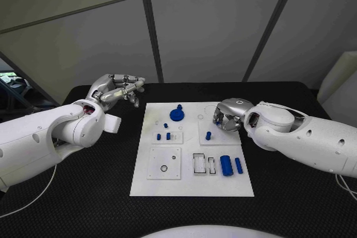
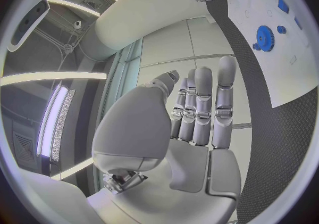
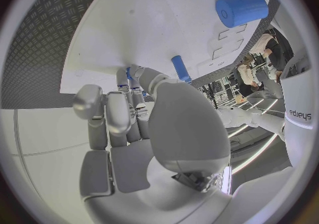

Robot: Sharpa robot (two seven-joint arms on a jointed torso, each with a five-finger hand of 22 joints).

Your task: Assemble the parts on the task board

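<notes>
A white task board [image 1: 192, 181] is seen lying flat in the middle of a black worktop [image 1: 297, 196], viewed from above. The left hand [image 1: 117, 91] is held raised over the worktop just beyond the board's far left corner, clear of the board; in the left wrist view its fingers [image 2: 199, 107] are stretched out straight and side by side, with nothing held. The right hand [image 1: 227, 115] is lowered over the far right part of the board, above a raised white block [image 1: 215, 136]. In the right wrist view its fingers [image 3: 109, 115] are curled down toward the board, and a small blue peg [image 3: 180, 68] is seen standing upright just past the fingertips; whether the peg is gripped cannot be told. On the board, a blue gear [image 1: 177, 114] is placed near the far edge, towards the middle. 3 small blue pins [image 1: 165, 136] are set upright in the left middle section. A black-edged round hole is seen in a square white plate at the near left. A thick blue cylinder [image 1: 226, 165] and a thinner blue rod [image 1: 239, 165] are laid side by side at the near right, just beside 2 rectangular slots [image 1: 199, 164].
</notes>
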